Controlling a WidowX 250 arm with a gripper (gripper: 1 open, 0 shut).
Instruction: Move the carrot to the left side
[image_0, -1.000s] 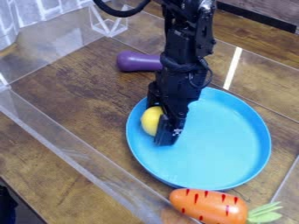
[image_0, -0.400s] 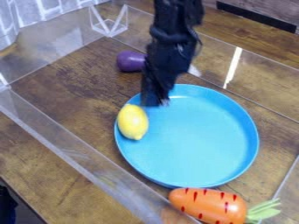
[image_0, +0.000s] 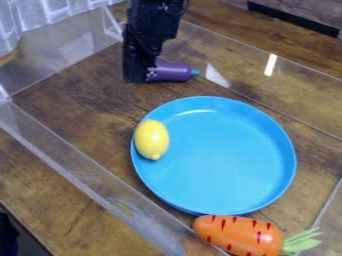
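Note:
The carrot (image_0: 238, 234), glossy orange with dark lines and a green leafy end at its right, lies on the wooden table at the bottom edge of the view, just below the blue plate (image_0: 247, 165). My gripper (image_0: 136, 75) points down at the upper left, far from the carrot and just left of the purple eggplant (image_0: 173, 72). Its dark fingers show nothing between them. The fingers merge into one dark block, so the gap cannot be read.
A yellow lemon-like ball (image_0: 152, 139) lies on the plate's left part. Clear plastic walls (image_0: 60, 150) run along the left and front of the table. Bare wood lies left of the plate.
My gripper has risen off the plate beside the yellow ball and moved up and left to the eggplant. The plate and ball shifted slightly left. The carrot stayed put.

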